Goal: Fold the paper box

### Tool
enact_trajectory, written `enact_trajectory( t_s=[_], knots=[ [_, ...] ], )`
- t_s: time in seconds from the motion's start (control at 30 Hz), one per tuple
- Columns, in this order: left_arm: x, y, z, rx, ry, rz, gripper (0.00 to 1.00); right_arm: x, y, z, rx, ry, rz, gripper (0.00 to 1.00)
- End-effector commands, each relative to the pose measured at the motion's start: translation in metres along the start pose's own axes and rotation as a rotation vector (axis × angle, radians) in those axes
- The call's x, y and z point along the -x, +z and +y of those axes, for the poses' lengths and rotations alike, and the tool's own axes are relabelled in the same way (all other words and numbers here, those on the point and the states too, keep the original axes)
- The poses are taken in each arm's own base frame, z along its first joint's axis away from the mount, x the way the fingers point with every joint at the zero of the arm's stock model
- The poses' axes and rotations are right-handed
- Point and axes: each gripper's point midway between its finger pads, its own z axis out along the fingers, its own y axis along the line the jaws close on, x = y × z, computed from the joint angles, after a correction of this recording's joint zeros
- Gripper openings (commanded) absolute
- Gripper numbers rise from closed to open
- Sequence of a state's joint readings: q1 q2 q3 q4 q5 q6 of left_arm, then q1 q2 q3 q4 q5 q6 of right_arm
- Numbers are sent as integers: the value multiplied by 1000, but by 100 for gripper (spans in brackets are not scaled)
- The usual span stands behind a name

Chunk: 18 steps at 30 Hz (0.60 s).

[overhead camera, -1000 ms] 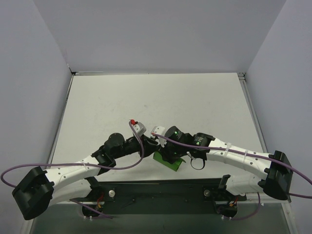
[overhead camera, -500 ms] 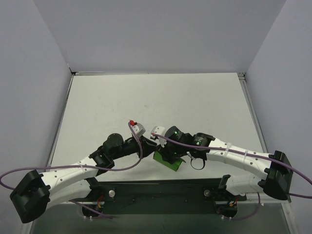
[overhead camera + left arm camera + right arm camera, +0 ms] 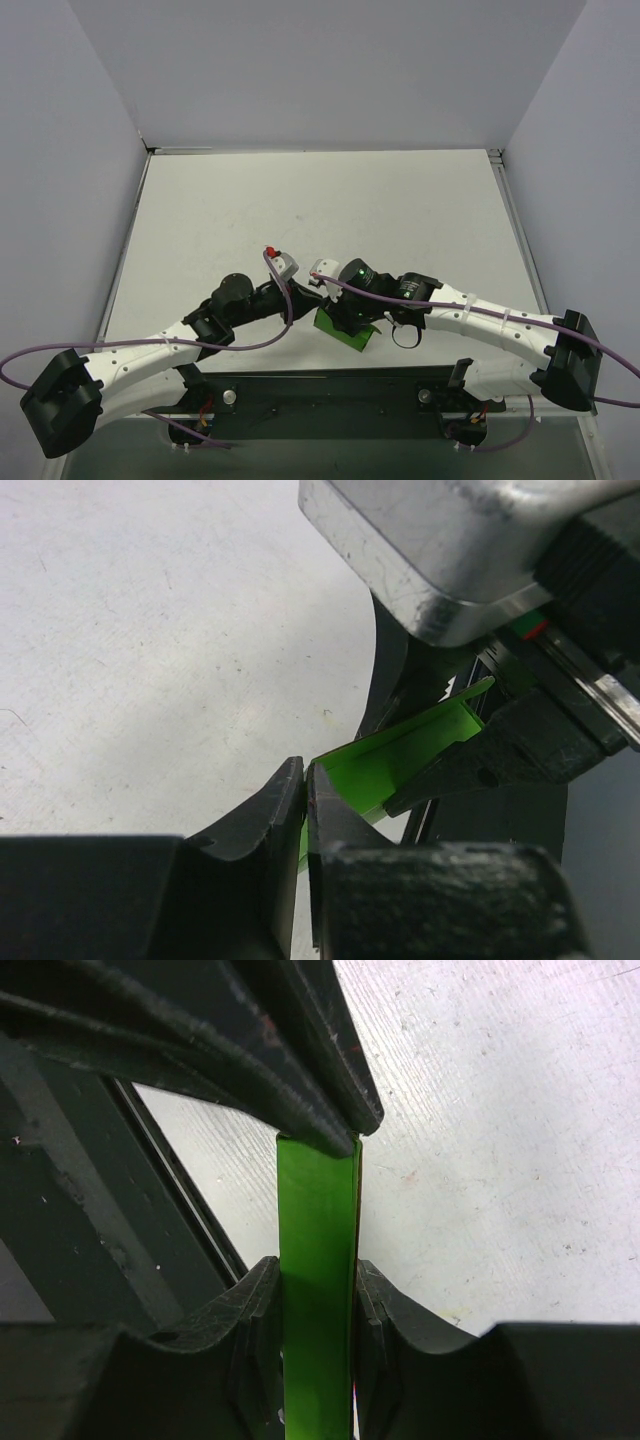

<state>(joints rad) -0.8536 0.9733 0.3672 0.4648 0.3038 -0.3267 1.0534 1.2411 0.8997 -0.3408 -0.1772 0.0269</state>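
Closely crowded near the table's [image 3: 300, 200] front edge, the right pincer [image 3: 318, 1310] clamps the paper box [image 3: 345, 330] while the left pincer [image 3: 305, 790] pinches its flap.

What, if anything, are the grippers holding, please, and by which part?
Both hold the paper box: the right gripper clamps its flat sides, and the left gripper pinches one edge.

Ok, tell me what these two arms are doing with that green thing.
Both arms are working on the paper box near the front of the table. The right gripper is clamped across a flat green panel, and the left gripper is pinched on an edge of the card. The box is not yet closed up.
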Motion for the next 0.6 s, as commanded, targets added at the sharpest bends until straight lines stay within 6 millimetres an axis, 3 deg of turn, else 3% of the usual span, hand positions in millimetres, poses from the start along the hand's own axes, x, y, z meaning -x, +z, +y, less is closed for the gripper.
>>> enact_trajectory(
  t_s=[0.0,0.1,0.17,0.33,0.47,0.57],
  knots=[
    [20,4,-3,-5,16,-45,10,11,-8,0,-2,4,-46,2],
    [17,7,-6,-4,-3,-29,0,12,-7,-4,-29,9,-44,2],
    [20,9,-6,19,-12,-32,0,12,-6,-7,-46,14,-38,1],
    [3,17,-10,95,-58,6,0,11,-7,-18,-122,25,-39,1],
    [-21,16,5,184,-105,7,0,12,-1,-26,-167,40,-48,1],
    [-21,16,10,199,-116,-32,0,10,5,-33,-214,47,-48,1]
  ],
)
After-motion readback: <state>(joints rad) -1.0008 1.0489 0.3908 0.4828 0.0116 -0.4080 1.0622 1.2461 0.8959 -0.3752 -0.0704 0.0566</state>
